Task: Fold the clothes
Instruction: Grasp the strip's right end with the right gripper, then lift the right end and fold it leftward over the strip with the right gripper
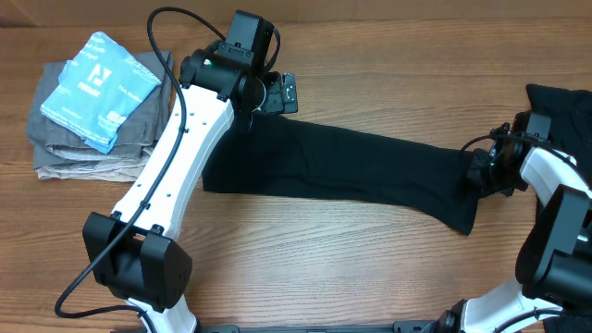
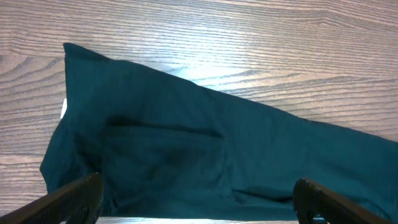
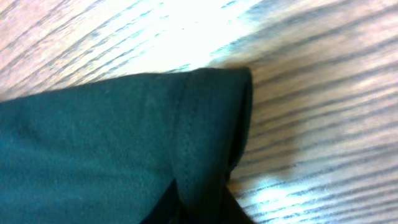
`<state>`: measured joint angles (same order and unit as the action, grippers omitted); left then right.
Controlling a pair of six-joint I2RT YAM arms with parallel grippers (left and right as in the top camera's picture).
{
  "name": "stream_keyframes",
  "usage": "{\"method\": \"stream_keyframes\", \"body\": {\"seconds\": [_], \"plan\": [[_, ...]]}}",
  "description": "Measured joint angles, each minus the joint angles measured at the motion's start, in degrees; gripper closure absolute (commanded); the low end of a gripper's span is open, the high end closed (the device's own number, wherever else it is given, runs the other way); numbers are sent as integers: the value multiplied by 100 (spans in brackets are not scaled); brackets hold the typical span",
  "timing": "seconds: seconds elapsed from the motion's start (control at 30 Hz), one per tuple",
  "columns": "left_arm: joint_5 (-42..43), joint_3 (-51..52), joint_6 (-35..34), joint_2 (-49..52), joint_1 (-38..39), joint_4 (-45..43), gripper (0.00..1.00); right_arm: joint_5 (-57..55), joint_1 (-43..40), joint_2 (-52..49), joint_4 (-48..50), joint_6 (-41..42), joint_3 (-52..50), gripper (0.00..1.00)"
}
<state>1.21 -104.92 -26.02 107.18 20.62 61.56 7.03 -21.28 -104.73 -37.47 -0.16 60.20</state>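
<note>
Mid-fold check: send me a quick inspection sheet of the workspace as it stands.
Surface: wooden table.
Job's things: black garment stretched in a long band between the arms; second black garment at the right edge.
Clutter: grey folded garments far left, light-blue folded garment on top.
Grippers: left gripper open above the band's left end; right gripper at its right end, grip unclear.
Cables: black cable loops beside the left arm.
Surroundings: nothing seen.

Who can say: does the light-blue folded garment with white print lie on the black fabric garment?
No, the light-blue folded garment lies on the grey folded garments, apart from the black garment.
</note>
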Motion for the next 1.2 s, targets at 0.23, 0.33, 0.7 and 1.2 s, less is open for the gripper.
{"method": "stream_keyframes", "body": {"seconds": [0.23, 0.33, 0.7, 1.2], "plan": [[0, 0, 0, 0, 0, 0, 0, 13, 0, -2, -17, 13, 22, 50], [2, 0, 0, 0, 0, -2, 0, 20, 17, 0, -76, -9, 66, 53], [0, 0, -2, 0, 0, -2, 0, -15, 20, -7, -293, 144, 98, 96], [0, 0, 0, 0, 0, 0, 0, -48, -883, -197, -2181, 177, 2715, 96]]}}
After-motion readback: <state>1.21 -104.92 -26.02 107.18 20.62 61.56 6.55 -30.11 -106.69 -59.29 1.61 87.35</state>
